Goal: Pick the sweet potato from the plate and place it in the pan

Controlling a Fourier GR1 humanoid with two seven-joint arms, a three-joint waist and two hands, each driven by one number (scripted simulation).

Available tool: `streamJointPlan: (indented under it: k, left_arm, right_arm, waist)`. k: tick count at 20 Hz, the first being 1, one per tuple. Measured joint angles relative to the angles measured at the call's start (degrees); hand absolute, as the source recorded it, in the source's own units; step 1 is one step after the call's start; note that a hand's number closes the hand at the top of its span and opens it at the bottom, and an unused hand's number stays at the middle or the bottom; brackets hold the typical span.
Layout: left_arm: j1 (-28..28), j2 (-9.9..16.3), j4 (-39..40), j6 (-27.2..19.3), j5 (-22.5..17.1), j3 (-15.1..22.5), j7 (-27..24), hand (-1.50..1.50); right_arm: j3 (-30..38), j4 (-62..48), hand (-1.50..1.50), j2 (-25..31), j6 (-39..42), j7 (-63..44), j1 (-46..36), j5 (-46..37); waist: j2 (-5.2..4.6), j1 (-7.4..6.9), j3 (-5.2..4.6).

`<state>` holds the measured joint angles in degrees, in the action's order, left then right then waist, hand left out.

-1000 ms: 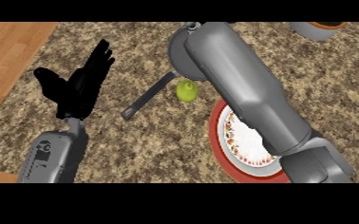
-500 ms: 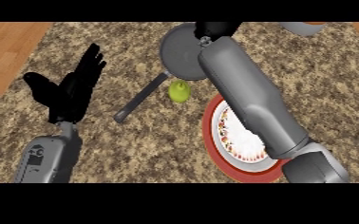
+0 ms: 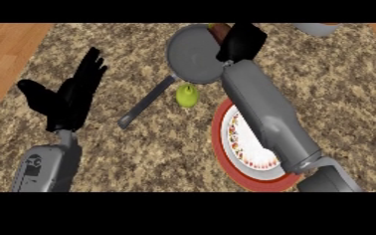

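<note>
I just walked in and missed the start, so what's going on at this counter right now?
The robot's right hand is stretched over the far rim of the grey pan, curled round a reddish-brown sweet potato that peeks out beside it. The red-rimmed plate it came from sits nearer, partly under the forearm. A green fruit lies between pan handle and plate. The left hand rests open at the left, fingers up.

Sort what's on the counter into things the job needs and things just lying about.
Job: sweet potato in the right hand, pan, plate.
Lying about: green fruit, grey object at the far edge; left hand resting open.
</note>
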<state>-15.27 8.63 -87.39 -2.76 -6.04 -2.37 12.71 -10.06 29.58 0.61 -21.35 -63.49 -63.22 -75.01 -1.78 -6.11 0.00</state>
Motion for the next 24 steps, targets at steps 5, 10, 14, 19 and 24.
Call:
streamJointPlan:
  k: [5,10,14,19,24]
  left_arm:
    - [-0.63,0.47,-0.32,-0.28,0.06,-0.43,0.83,0.0]
    - [-0.62,-0.29,-0.07,-0.46,0.39,0.18,0.36,0.0]
    - [-0.54,0.52,0.57,0.07,-0.03,-0.7,0.35,0.0]
    - [1.0,-0.23,0.29,-0.47,0.48,-0.23,-0.14,0.0]
    - [1.72,0.59,-0.51,-0.53,-0.06,-1.31,1.05,0.0]
  right_arm:
    - [5.12,-1.65,-1.5,-0.01,-5.29,0.53,3.07,3.94]
    - [7.14,-4.0,-1.5,-0.08,-12.5,3.78,4.65,8.7]
    - [6.9,-3.33,-1.5,-0.18,-21.32,5.51,5.88,10.19]
    - [5.7,0.8,-1.5,-0.24,-32.05,5.15,7.94,12.67]
    - [1.07,9.37,-1.5,-0.3,-40.53,5.5,13.63,17.24]
  waist:
    - [0.08,0.66,0.09]
    - [0.13,0.5,0.1]
    - [0.36,0.91,0.1]
    - [1.04,1.55,0.09]
    - [1.86,3.09,0.09]
